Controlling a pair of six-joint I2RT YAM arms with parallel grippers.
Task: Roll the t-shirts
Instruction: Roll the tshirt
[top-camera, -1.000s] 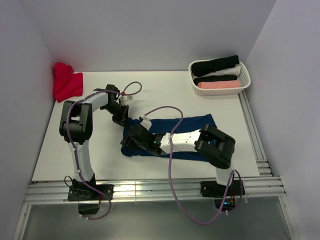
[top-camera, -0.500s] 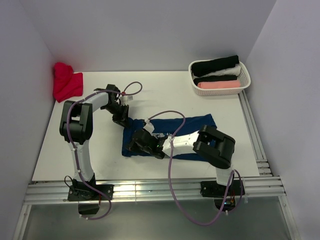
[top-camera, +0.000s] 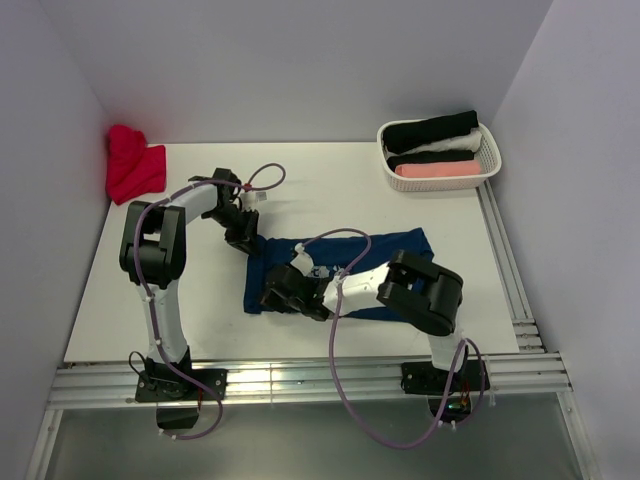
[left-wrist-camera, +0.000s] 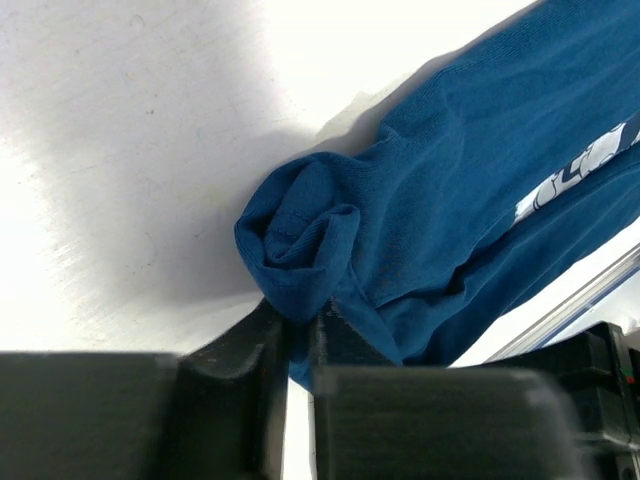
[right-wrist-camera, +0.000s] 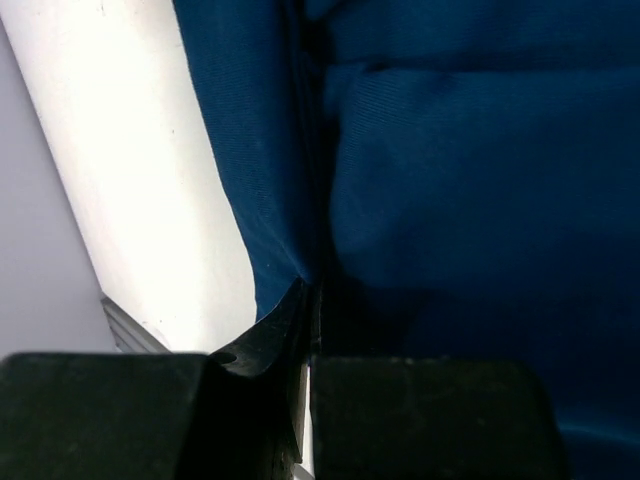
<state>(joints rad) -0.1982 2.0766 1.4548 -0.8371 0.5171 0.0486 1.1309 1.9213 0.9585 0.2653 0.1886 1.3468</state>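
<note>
Your navy t-shirt (top-camera: 395, 248) lies folded into a long strip at the middle of the table (top-camera: 330, 180), running from 9 to 3 o'clock. Your left hand (left-wrist-camera: 298, 325) is narrow, pinching the curled-up corner at the strip's 10 o'clock end. Your right hand (right-wrist-camera: 308, 300) is nearly closed too, gripping a fold of the cloth at its 8 o'clock edge. A white basket (top-camera: 488, 150) sits at the table's 1 o'clock and a red cloth (top-camera: 132, 165) at 10 o'clock.
</note>
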